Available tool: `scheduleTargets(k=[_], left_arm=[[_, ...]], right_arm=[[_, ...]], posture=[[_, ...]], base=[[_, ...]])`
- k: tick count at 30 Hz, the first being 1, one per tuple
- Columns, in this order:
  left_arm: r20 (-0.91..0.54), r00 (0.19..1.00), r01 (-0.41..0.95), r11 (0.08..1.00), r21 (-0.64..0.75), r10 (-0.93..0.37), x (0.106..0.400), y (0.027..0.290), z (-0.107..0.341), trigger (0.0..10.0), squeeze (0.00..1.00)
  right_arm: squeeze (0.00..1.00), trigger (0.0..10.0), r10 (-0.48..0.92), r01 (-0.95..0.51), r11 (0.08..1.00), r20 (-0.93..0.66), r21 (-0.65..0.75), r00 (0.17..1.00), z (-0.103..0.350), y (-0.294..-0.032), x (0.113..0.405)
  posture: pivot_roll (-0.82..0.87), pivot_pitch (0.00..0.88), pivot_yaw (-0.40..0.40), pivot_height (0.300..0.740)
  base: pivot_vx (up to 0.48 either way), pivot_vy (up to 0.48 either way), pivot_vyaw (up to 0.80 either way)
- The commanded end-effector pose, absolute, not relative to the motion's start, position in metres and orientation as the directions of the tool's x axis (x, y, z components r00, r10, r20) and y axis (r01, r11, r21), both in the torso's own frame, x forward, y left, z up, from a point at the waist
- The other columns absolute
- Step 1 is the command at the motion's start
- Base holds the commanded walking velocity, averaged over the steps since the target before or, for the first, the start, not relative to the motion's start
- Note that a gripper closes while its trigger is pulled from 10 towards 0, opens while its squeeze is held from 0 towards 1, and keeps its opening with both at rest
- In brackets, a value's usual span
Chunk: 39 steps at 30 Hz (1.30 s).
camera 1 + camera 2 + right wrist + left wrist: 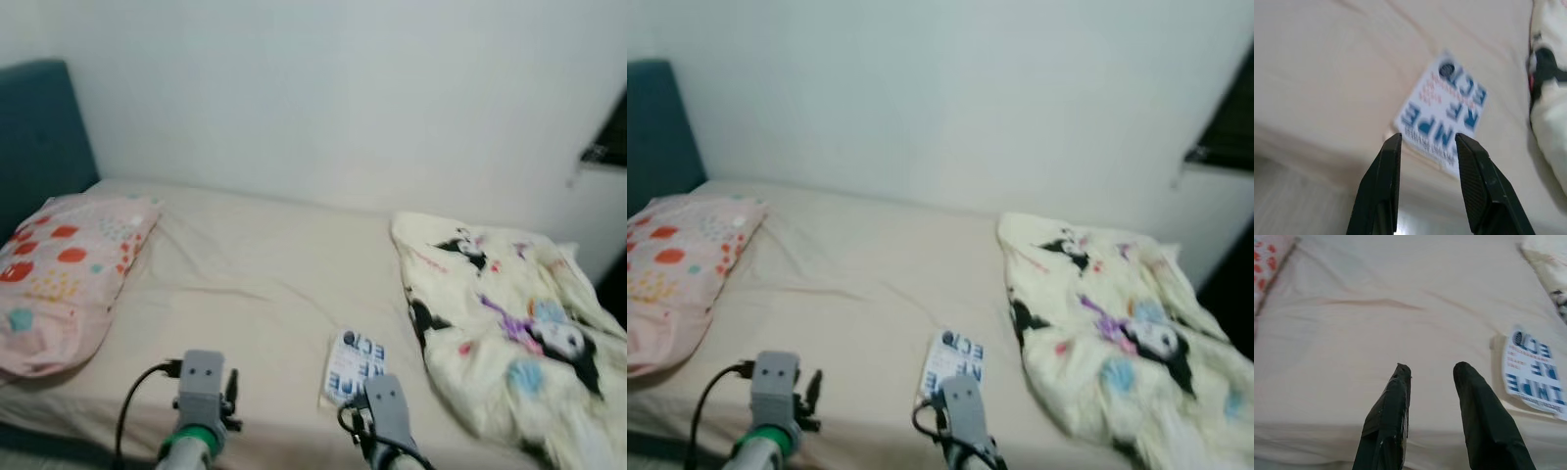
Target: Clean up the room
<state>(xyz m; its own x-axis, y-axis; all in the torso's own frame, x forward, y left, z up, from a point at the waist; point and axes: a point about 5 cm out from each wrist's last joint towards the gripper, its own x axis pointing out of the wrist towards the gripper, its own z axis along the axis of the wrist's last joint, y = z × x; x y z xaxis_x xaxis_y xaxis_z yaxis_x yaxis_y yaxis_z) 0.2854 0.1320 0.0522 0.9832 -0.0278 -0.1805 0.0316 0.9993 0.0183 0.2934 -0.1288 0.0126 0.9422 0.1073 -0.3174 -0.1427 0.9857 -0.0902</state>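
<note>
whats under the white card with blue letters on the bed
The white card lies flat on the beige sheet near the bed's front edge, beside the cartoon blanket. Anything between card and sheet is covered. The right gripper hovers open before it.

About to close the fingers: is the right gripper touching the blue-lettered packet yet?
Apart. Right wrist view: the right gripper is open and short of the packet, bed sheet visible between the fingertips.

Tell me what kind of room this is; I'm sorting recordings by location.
Most likely a bedroom: a bed with a beige sheet, a pink patterned pillow by a dark teal headboard, and a cream cartoon-print blanket bunched on the right.
</note>
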Motion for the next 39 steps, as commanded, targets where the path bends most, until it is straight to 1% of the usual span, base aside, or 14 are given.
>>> scheduleTargets(k=[1, 16, 19, 21, 32, 39], left_arm=[[-0.226, 0.974, 0.020, 0.999, 0.030, -0.013, 0.2793, 0.1354, 0.0420, 10.0, 0.00], [-0.224, 0.974, 0.035, 0.998, 0.049, -0.023, 0.2800, 0.1326, 0.0422, 10.0, 0.00], [-0.216, 0.976, 0.028, 0.999, 0.034, -0.020, 0.2803, 0.1315, 0.0428, 10.0, 0.00], [-0.221, 0.975, -0.010, 1.000, -0.013, 0.007, 0.2801, 0.1339, 0.0427, 10.0, 0.00], [-0.231, 0.973, -0.013, 1.000, 0.021, 0.018, 0.2797, 0.1365, 0.0410, 10.0, 0.00], [-0.238, 0.971, -0.016, 1.000, 0.025, 0.021, 0.2791, 0.1361, 0.0400, 10.0, 0.00]], right_arm=[[0.00, 10.0, 0.111, -0.148, 0.986, -0.363, -0.076, 0.925, 0.0017, -0.1265, 0.2840], [0.00, 10.0, 0.108, -0.146, 0.986, -0.364, -0.079, 0.925, 0.0019, -0.1294, 0.2845], [0.00, 10.0, 0.110, -0.148, 0.986, -0.363, -0.079, 0.925, 0.0022, -0.1291, 0.2848], [0.00, 10.0, 0.111, -0.150, 0.986, -0.362, -0.079, 0.925, 0.0024, -0.1288, 0.2848], [0.00, 10.0, 0.113, -0.146, 0.987, -0.353, -0.069, 0.929, 0.0043, -0.1293, 0.2864], [0.00, 10.0, 0.118, -0.143, 0.989, -0.354, -0.045, 0.928, 0.0052, -0.1278, 0.2877]], posture=[[0.03, 0.010, -0.021, 0.740], [0.03, 0.013, -0.023, 0.740], [0.03, 0.013, -0.025, 0.740], [0.03, 0.013, -0.025, 0.740], [0.03, 0.013, -0.032, 0.740], [0.03, 0.015, -0.034, 0.720]], base=[[0.000, 0.000, 0.00], [0.000, -0.021, 0.00], [0.000, -0.480, 0.00], [0.000, 0.000, 0.00], [0.000, 0.000, 0.00], [0.000, 0.000, 0.00]])
